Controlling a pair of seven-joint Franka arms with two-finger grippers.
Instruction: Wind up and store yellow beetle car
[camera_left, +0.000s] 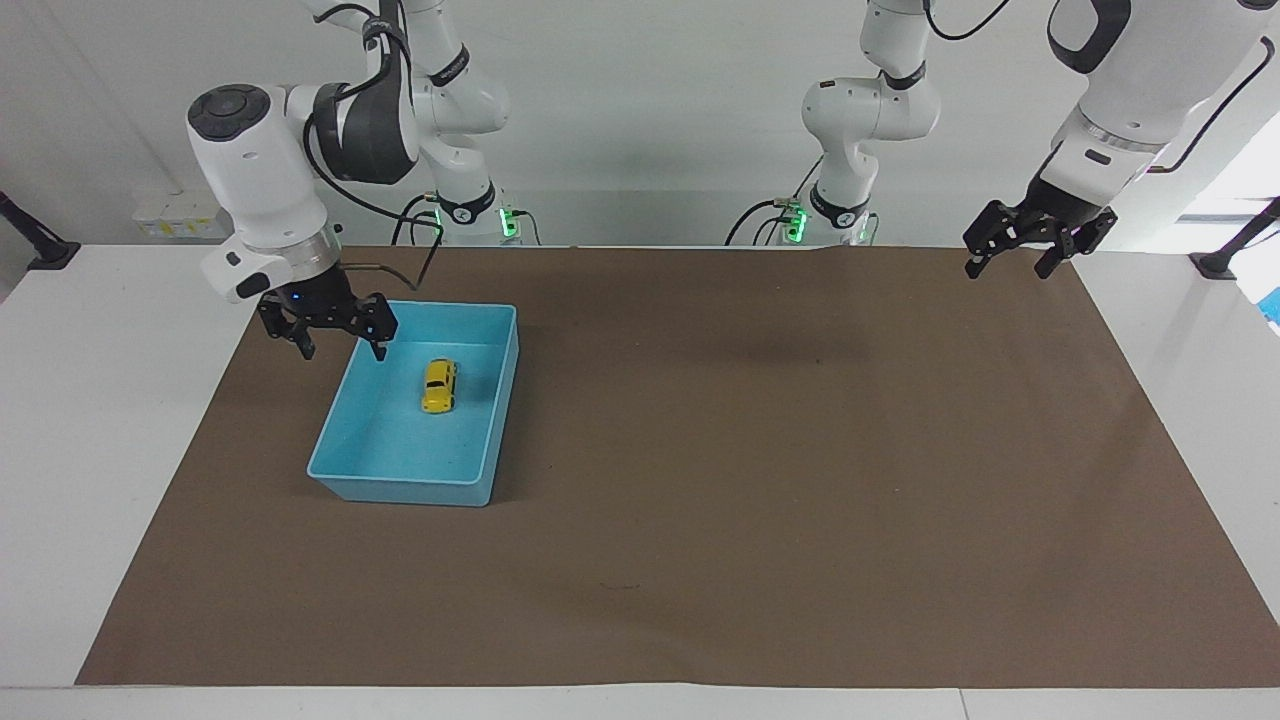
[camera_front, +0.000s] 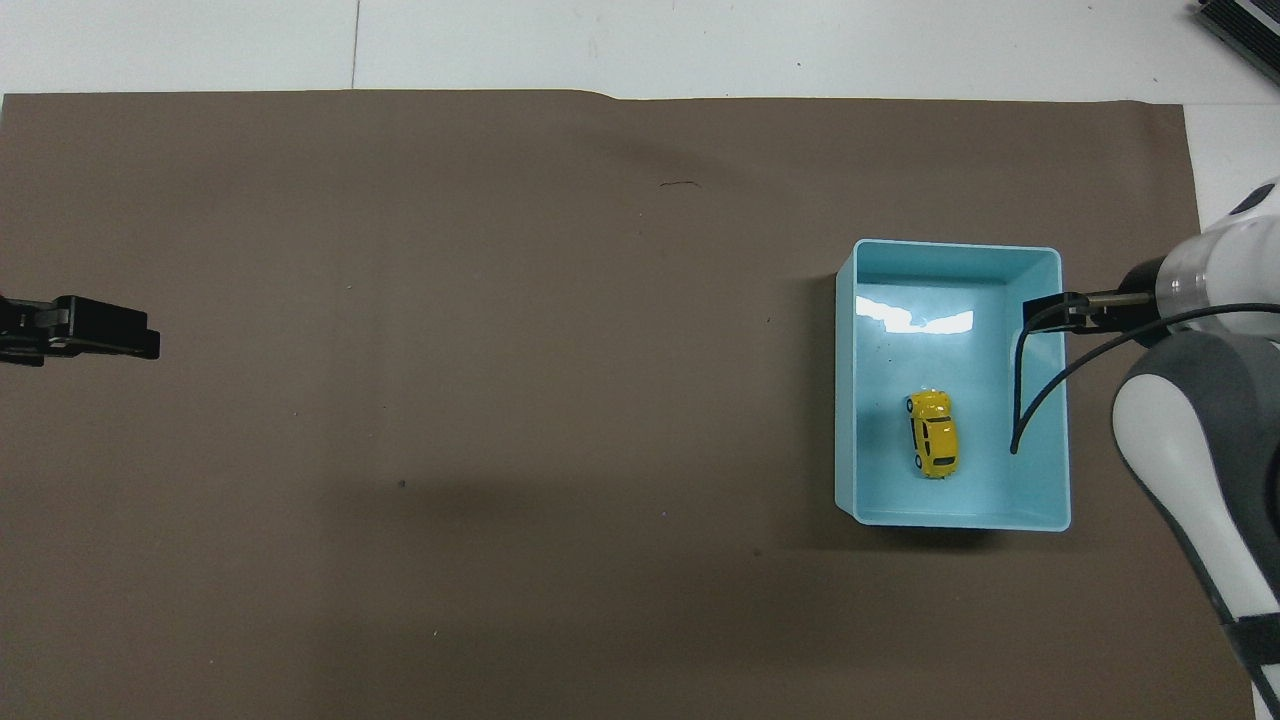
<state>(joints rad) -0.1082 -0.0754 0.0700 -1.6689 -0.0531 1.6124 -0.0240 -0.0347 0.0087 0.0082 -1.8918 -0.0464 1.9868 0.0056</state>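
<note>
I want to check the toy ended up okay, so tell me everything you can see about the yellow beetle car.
The yellow beetle car is a tiny bright yellow toy with a rounded body, dark windows and small dark wheels; it looks like glossy plastic or metal. It sits upright on its wheels on the floor of the blue bin, roughly midway, lengthwise along the bin, clear of the walls. Nothing else touches it; neither tool holds it.
</note>
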